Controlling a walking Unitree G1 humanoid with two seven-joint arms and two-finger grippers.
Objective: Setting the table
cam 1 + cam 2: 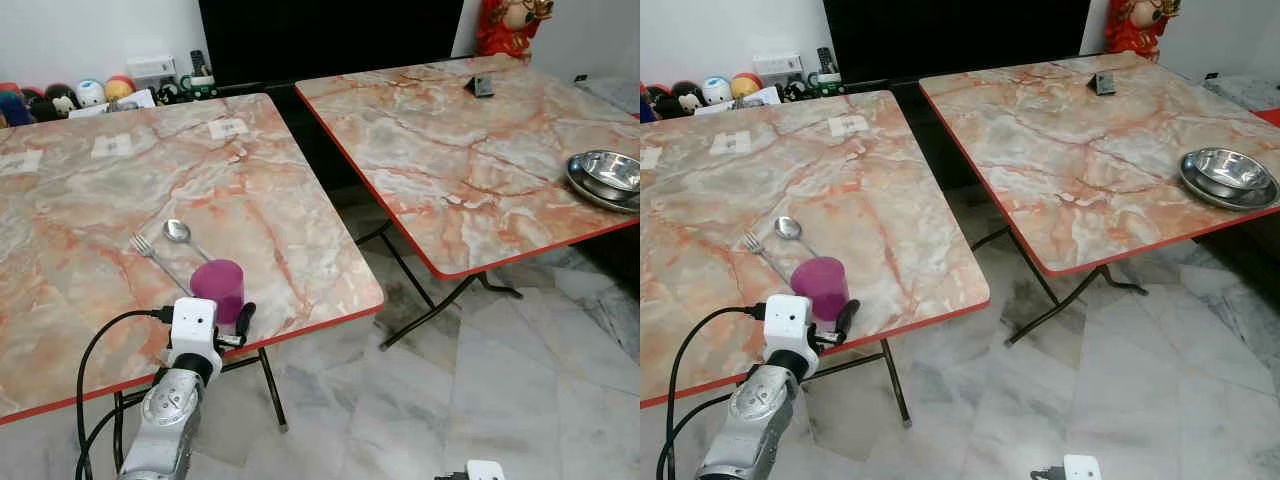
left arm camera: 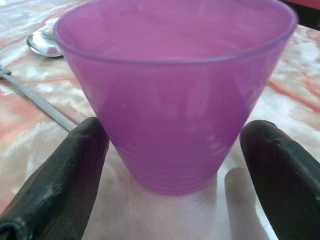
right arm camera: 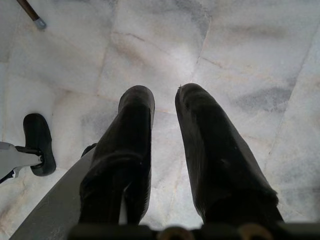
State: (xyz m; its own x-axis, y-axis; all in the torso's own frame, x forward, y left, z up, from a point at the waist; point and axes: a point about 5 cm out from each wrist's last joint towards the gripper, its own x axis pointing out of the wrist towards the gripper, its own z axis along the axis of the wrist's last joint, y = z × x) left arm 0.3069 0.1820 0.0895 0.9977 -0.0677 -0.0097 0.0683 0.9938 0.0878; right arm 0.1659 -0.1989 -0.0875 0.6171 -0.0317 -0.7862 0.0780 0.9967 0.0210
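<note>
A purple plastic cup (image 1: 218,285) stands upright near the front edge of the left marble table (image 1: 90,190). My left gripper (image 1: 222,316) is open, and one black finger (image 2: 65,170) stands on each side of the cup's base (image 2: 175,110) with a small gap to it. Just behind the cup lie a spoon (image 1: 177,231) and a fork (image 1: 145,247), side by side. My right gripper (image 3: 165,100) hangs low over the floor, fingers close together and holding nothing.
A second marble table (image 1: 450,150) stands to the right, carrying stacked steel bowls (image 1: 607,175) at its right edge and a small dark object (image 1: 481,86) at the back. Toys (image 1: 60,97) line the far wall. Tiled floor (image 1: 480,380) lies between and in front of the tables.
</note>
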